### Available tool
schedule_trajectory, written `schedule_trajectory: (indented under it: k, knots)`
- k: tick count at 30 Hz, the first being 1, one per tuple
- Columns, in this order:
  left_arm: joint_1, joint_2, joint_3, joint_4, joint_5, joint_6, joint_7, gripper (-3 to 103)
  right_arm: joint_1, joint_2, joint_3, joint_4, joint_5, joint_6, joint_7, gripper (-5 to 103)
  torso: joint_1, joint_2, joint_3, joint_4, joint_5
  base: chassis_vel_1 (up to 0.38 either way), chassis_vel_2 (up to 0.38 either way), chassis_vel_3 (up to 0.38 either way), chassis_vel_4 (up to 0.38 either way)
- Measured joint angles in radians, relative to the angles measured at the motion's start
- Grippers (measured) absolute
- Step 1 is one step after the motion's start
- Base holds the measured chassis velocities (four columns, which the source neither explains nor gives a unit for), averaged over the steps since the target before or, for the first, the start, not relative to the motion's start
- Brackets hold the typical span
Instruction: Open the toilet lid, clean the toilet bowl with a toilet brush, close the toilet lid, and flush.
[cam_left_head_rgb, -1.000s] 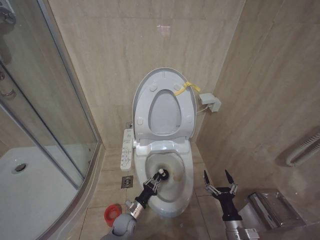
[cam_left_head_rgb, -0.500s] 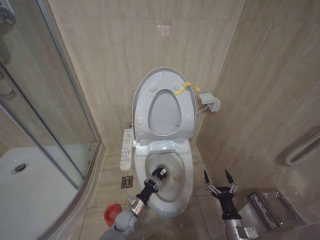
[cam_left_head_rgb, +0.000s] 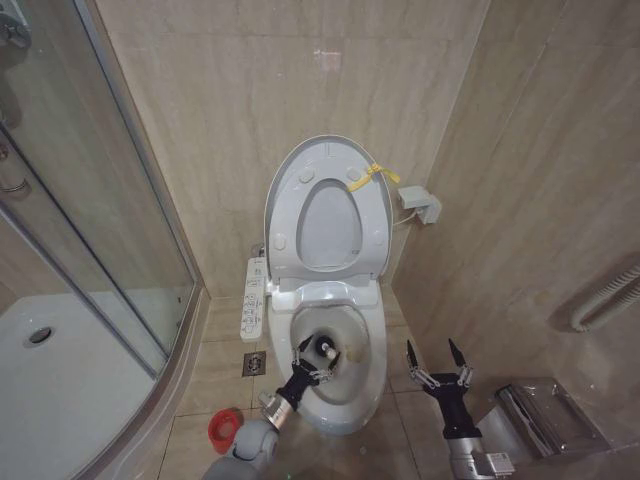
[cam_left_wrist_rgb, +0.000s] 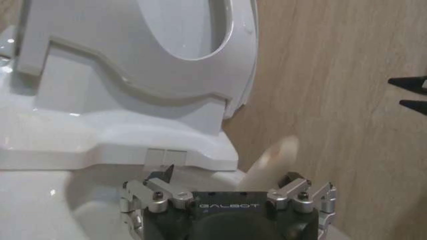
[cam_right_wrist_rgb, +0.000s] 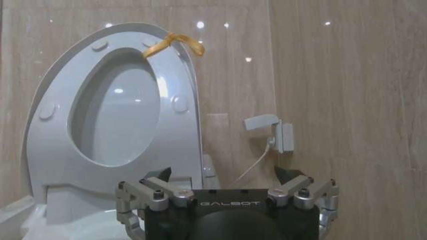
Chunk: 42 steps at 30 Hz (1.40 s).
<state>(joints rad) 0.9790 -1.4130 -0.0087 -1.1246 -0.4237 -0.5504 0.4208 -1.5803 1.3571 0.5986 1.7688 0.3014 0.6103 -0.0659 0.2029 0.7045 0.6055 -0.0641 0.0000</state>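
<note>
**Scrubbing step: left pincer opens at the brush inside the bowl**

You see the toilet bowl (cam_left_head_rgb: 335, 385) standing against the tiled wall, its brownish stain near the drain. Behind it the toilet lid (cam_left_head_rgb: 328, 205) stands upright against the wall together with the ring seat, the yellow ribbon (cam_left_head_rgb: 368, 177) tied at its upper edge; the opening step therefore appears done. On the floor just left of the bowl sits the red holder (cam_left_head_rgb: 224, 428), apart from its brush. Your left pincer (cam_left_head_rgb: 310, 360) reaches over the bowl's front rim, fingers opening at the toilet brush (cam_left_head_rgb: 325, 348), whose tip lies inside the bowl close to the stain. Your right pincer (cam_left_head_rgb: 438, 368) hangs idle to the bowl's right, well apart from it, fingers spread and empty. Judged from this layout, cleaning is in hand. The next move calls for closing the left pincer on the brush again while keeping the wrist clear of the rim.
</note>
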Motion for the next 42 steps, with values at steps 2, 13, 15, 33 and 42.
schedule_trajectory:
  k: [2,13,15,33,42]
  knots:
    - [0.002,-0.001,0.009,-0.020,0.007,0.007,-0.003,97,-0.002,-0.001,0.002,0.002,0.000,0.000,0.000,100,0.000,0.000,0.000,0.0000,0.0001,0.000,0.000,0.000,0.000]
    - [0.001,0.003,0.000,-0.007,0.023,0.010,-0.025,96,0.002,0.004,0.000,0.000,-0.001,0.000,0.000,100,0.000,0.000,0.000,0.0000,0.0001,0.000,0.000,0.000,0.000]
    - [0.000,0.004,-0.003,-0.007,0.023,0.010,-0.029,96,0.003,0.005,-0.001,0.000,-0.002,0.000,0.000,100,0.000,0.000,0.000,0.0001,0.0001,0.000,0.000,0.000,0.000]
    - [-0.006,0.003,-0.007,-0.023,0.141,0.056,-0.151,93,0.001,0.005,-0.001,0.004,-0.004,0.000,-0.002,100,0.000,0.000,0.000,0.0000,0.0000,0.000,0.000,0.000,0.000]
    - [-0.006,0.002,-0.006,-0.041,0.160,0.070,-0.185,70,0.005,0.003,-0.002,0.001,-0.004,0.000,-0.002,100,0.000,0.000,0.000,0.0000,0.0000,0.000,0.000,0.000,0.000]
